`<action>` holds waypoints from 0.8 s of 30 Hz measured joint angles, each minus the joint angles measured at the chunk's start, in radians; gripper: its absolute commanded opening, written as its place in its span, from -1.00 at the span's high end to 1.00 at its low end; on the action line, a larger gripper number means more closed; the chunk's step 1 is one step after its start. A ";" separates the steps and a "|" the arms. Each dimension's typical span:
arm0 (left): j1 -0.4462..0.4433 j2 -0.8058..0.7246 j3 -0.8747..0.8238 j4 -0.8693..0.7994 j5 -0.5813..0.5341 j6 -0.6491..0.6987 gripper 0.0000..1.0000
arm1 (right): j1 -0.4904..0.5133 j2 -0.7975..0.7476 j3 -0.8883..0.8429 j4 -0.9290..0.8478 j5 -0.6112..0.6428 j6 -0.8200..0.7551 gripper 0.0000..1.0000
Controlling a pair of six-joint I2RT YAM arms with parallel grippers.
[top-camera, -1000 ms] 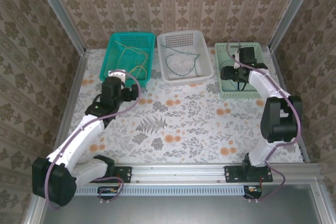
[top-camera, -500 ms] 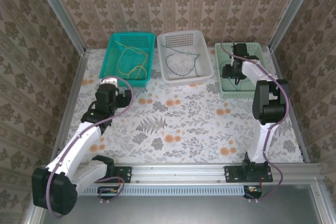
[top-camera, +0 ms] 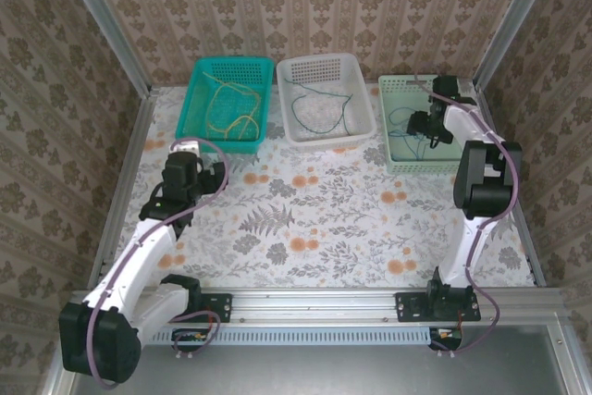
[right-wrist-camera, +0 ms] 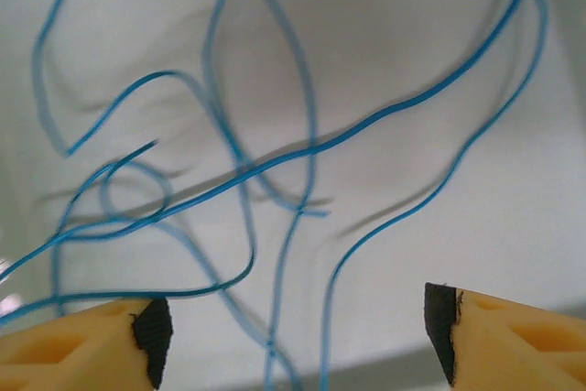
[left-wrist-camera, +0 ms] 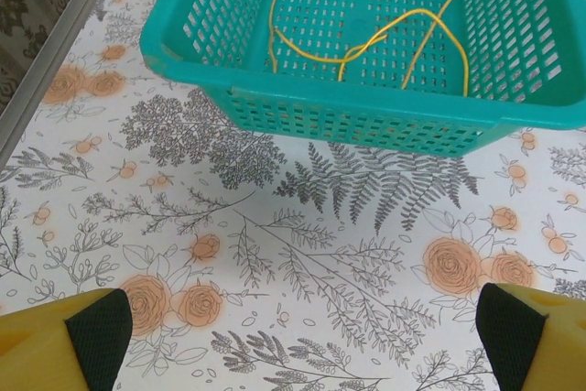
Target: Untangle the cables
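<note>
Loose yellow cable (left-wrist-camera: 366, 43) lies coiled in the teal basket (left-wrist-camera: 366, 121). It also shows from above as yellow cable (top-camera: 231, 108), with green cable (top-camera: 319, 110) in the white basket (top-camera: 326, 134). Tangled dark blue cable (right-wrist-camera: 302, 148) lies on the pale floor of the light green basket (top-camera: 398, 166). My right gripper (right-wrist-camera: 298, 336) hangs open just over it, and a few blue strands pass between its fingers without being pinched. My left gripper (left-wrist-camera: 302, 331) is wide open over the flowered tablecloth, short of the teal basket's near wall, holding nothing.
The three baskets stand in a row along the back of the table (top-camera: 314, 219). Metal frame rails run down the left side (top-camera: 125, 182) and across the near edge. Patterned walls close in the back and sides.
My left arm has drawn back toward the near left, away from the teal basket. My right gripper has shifted to the right inside the light green basket, and its jaws have spread wider.
</note>
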 measured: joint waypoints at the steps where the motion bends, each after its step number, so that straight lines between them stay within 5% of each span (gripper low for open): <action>1: 0.003 0.012 0.002 -0.003 0.000 0.000 -1.00 | 0.018 -0.020 -0.006 -0.001 -0.011 -0.012 -0.70; 8: 0.032 0.132 0.018 0.032 -0.014 0.039 -1.00 | 0.038 -0.249 -0.252 0.203 -0.124 -0.067 -0.82; 13: 0.040 0.169 -0.053 0.240 -0.031 0.148 -1.00 | 0.019 -0.387 -0.614 0.476 -0.116 -0.112 -0.99; 24: 0.134 0.412 -0.176 0.657 0.031 0.303 -1.00 | 0.031 -0.657 -0.980 0.946 -0.058 -0.158 -0.99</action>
